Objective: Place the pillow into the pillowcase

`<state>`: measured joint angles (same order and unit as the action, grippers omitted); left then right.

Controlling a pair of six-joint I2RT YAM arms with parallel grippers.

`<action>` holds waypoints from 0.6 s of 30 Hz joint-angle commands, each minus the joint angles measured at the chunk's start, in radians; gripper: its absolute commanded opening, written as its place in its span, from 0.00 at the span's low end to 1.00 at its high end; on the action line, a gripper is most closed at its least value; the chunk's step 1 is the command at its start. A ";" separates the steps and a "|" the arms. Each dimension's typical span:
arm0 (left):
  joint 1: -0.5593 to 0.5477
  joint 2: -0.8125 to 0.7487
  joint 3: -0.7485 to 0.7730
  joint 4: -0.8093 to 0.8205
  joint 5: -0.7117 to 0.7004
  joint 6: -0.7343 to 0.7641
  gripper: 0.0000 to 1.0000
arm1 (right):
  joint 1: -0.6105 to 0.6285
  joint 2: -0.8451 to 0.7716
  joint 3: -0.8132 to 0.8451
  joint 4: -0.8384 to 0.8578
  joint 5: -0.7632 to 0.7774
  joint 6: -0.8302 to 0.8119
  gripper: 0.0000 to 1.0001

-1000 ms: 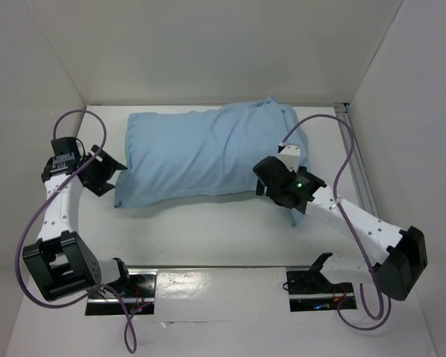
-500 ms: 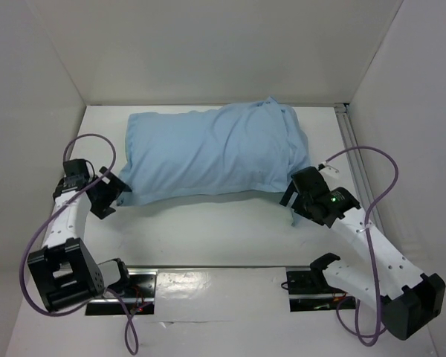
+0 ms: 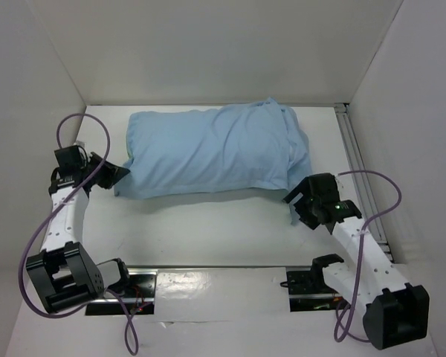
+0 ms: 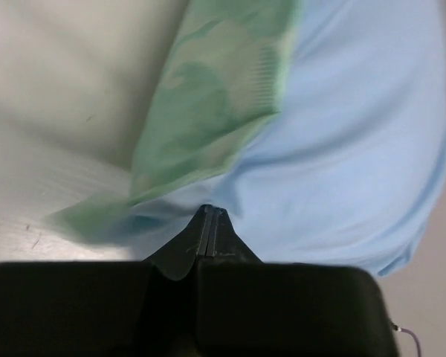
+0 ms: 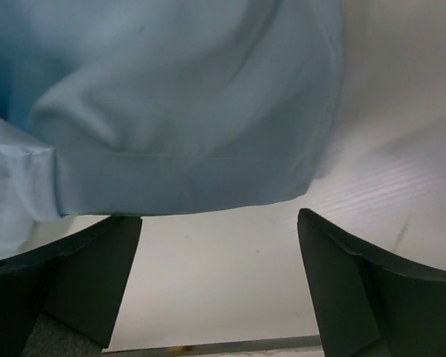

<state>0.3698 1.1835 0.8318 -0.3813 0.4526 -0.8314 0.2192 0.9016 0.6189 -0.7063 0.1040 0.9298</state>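
The pale blue pillowcase (image 3: 208,152) lies plump and filled across the back of the white table. The pillow is hidden; no white cushion shows. My left gripper (image 3: 117,172) is at the pillowcase's left edge, its jaws pressed together. In the left wrist view the left gripper (image 4: 210,213) touches the blue cloth (image 4: 357,149) beside a greenish flap (image 4: 215,104), and I see no cloth between the jaws. My right gripper (image 3: 297,202) stands open just in front of the pillowcase's near right corner. In the right wrist view the right gripper (image 5: 219,217) holds nothing, with the hem (image 5: 186,182) just beyond it.
White walls close in the table on the left, back and right. A metal rail (image 3: 360,175) runs along the right side. Shiny base plates (image 3: 223,286) line the near edge. Purple cables (image 3: 82,123) loop from both arms.
The left gripper moved up along the pillowcase's left edge and closed. The right arm drew back from the pillowcase's right end toward the near right, still open.
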 commanded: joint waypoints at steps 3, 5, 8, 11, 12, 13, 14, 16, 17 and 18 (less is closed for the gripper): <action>0.006 -0.032 0.098 0.013 0.047 -0.066 0.00 | -0.063 -0.233 -0.149 0.246 -0.242 0.297 0.92; 0.006 -0.022 0.089 0.033 0.076 -0.075 0.00 | -0.063 -0.358 -0.221 0.278 -0.242 0.456 0.92; 0.006 -0.013 0.069 0.058 0.090 -0.084 0.00 | -0.063 -0.446 -0.266 0.257 -0.178 0.591 0.92; 0.006 -0.013 0.069 0.058 0.100 -0.084 0.00 | -0.063 -0.503 -0.333 0.284 -0.167 0.755 0.92; -0.003 -0.013 0.069 0.058 0.100 -0.084 0.00 | -0.063 -0.512 -0.349 0.284 -0.167 0.786 0.92; -0.003 -0.013 0.069 0.058 0.100 -0.084 0.00 | -0.063 -0.532 -0.376 0.300 -0.156 0.812 0.92; -0.003 -0.013 0.069 0.058 0.100 -0.084 0.00 | -0.063 -0.543 -0.396 0.312 -0.156 0.843 0.92; -0.015 -0.013 0.069 0.058 0.100 -0.084 0.00 | -0.063 -0.575 -0.452 0.369 -0.135 0.928 0.90; -0.015 -0.013 0.069 0.058 0.100 -0.084 0.00 | -0.063 -0.575 -0.464 0.386 -0.126 0.943 0.90; -0.026 -0.013 0.069 0.058 0.100 -0.084 0.00 | -0.063 -0.575 -0.464 0.386 -0.109 0.966 0.90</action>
<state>0.3595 1.1736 0.9089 -0.3584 0.5274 -0.8989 0.1627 0.3408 0.1741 -0.4210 -0.0566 1.7317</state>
